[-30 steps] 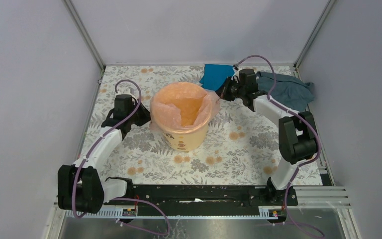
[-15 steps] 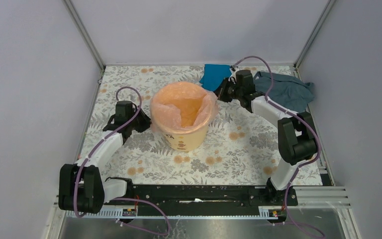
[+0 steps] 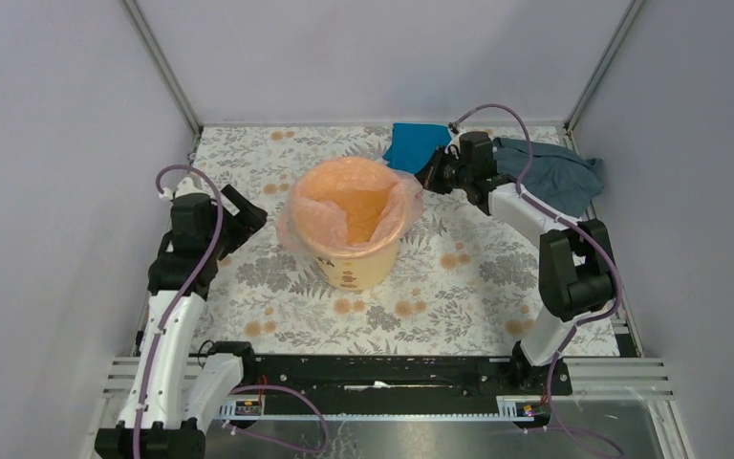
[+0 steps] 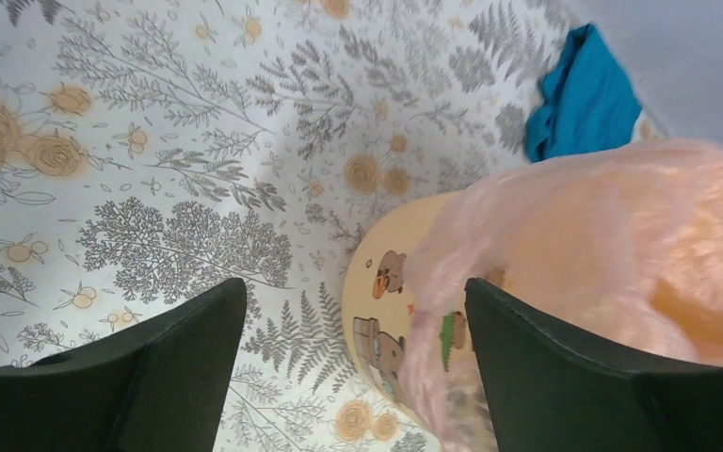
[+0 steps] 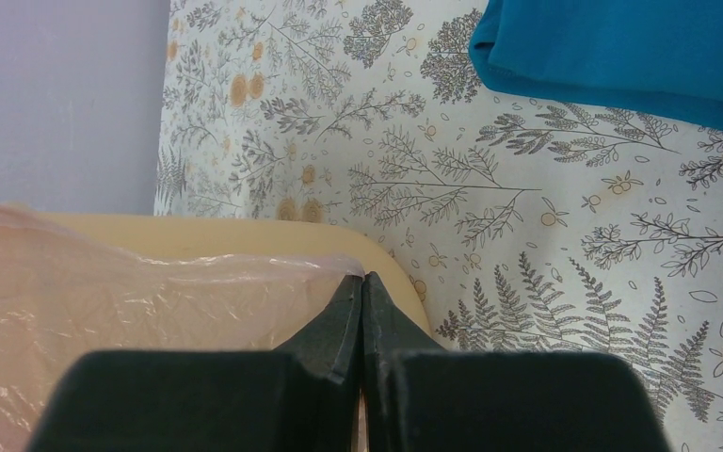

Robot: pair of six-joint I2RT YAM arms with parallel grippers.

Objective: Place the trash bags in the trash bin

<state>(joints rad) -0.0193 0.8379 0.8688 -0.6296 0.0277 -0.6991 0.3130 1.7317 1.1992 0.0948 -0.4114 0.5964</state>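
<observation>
Already the pink bag [image 3: 349, 206] sits in the yellow bucket [image 3: 358, 268], its wrinkled film lining the inside and spilling over the rim all round, lowest on the left. The bucket stands upright near the middle of the flowered table [image 3: 459, 277].

At the far right of the rim, the right gripper [image 3: 427, 177] has its jaws pressed together; in the wrist view, the film's edge [image 5: 104, 292] runs right up to the closed tips [image 5: 362, 278], just above the bucket's rim [image 5: 245, 235], so it appears to pinch the bag there.

The left gripper [image 3: 248, 215] is off to the left, apart from the bucket, its jaws wide apart around nothing.

A bright blue cloth [image 3: 411, 143] lies at the far edge, and a grey-blue cloth [image 3: 559, 172] lies to its right.
</observation>
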